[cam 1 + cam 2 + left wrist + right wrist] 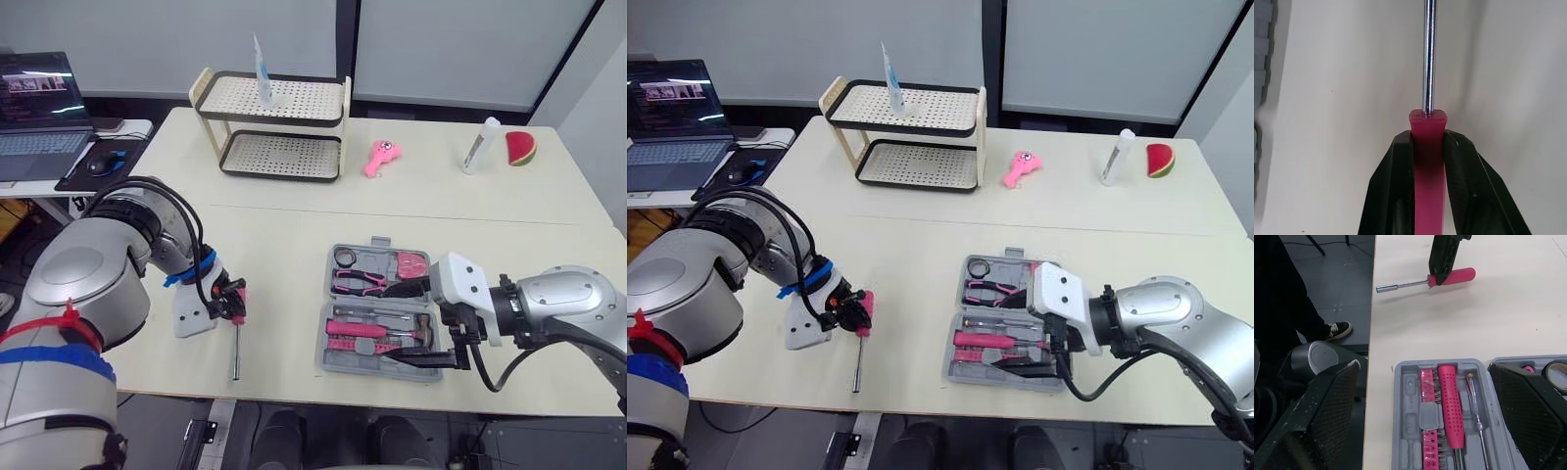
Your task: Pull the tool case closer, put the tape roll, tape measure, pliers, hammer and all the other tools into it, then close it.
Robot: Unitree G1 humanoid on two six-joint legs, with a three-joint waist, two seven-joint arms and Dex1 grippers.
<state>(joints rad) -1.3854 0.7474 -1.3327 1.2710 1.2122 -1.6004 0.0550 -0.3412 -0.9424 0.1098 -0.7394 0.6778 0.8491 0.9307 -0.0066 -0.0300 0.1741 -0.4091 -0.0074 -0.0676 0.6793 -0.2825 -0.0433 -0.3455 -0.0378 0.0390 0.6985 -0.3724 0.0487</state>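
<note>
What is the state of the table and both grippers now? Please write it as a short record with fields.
Left gripper: shut on the pink handle of a screwdriver, left of the tool case
Right gripper: open wide, at the right side of the case
Tool case: open, near the front edge of the table
In the case: pliers, tape roll, other pink tools
Not yet in the case: the screwdriver
Far side of table: rack, pink toy, white bottle
</note>
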